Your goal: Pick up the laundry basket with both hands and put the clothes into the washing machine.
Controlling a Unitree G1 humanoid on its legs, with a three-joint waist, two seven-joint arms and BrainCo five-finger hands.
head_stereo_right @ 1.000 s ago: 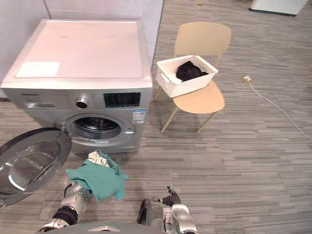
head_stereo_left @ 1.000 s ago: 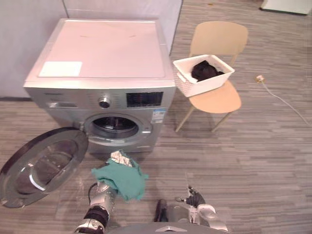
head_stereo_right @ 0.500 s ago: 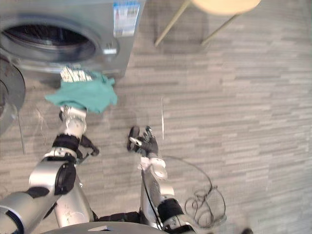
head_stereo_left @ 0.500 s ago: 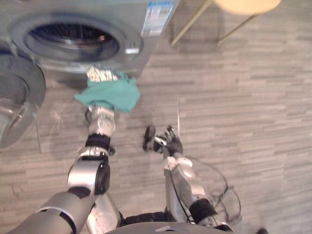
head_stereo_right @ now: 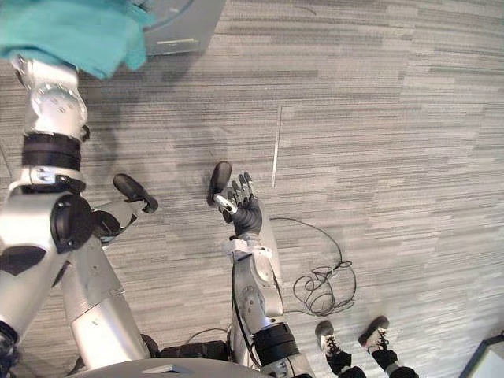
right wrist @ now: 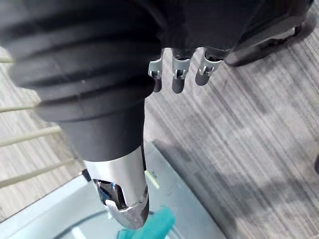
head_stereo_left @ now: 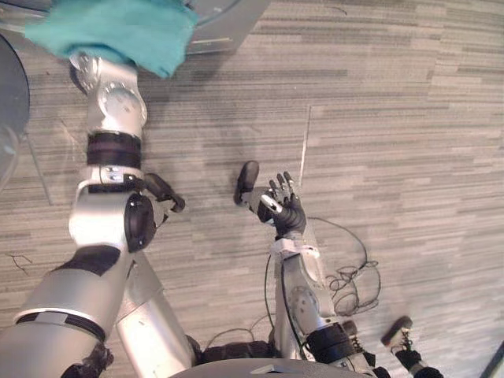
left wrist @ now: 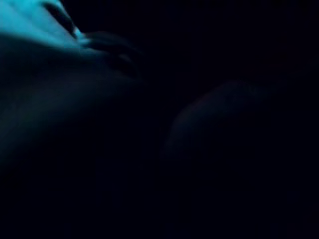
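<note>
The grey plank floor (head_stereo_left: 409,118) takes up most of the head views and lies open and bare to the right and ahead of the right hand, with a thin pale seam (head_stereo_left: 305,146) running through it just beyond that hand. At the far edge on the left sits the lower front corner of the washing machine (head_stereo_left: 228,24), its grey bottom edge meeting the floor. The curved rim of the machine's open door (head_stereo_left: 12,94) cuts in along the left border and narrows the room on that side. The teal cloth (head_stereo_left: 110,31) is bunched at the end of the left arm, right against the washing machine's front and overlapping its lower edge. It is draped over the left hand, so I cannot tell how the fingers there are set; the left wrist view is dark, with a teal glow in one corner. The right hand (head_stereo_left: 279,206) is raised over bare floor near the middle, well apart from the cloth and the machine, with its fingers (right wrist: 179,74) loosely straight and spread, the thumb out to the side, and nothing in its grasp.
</note>
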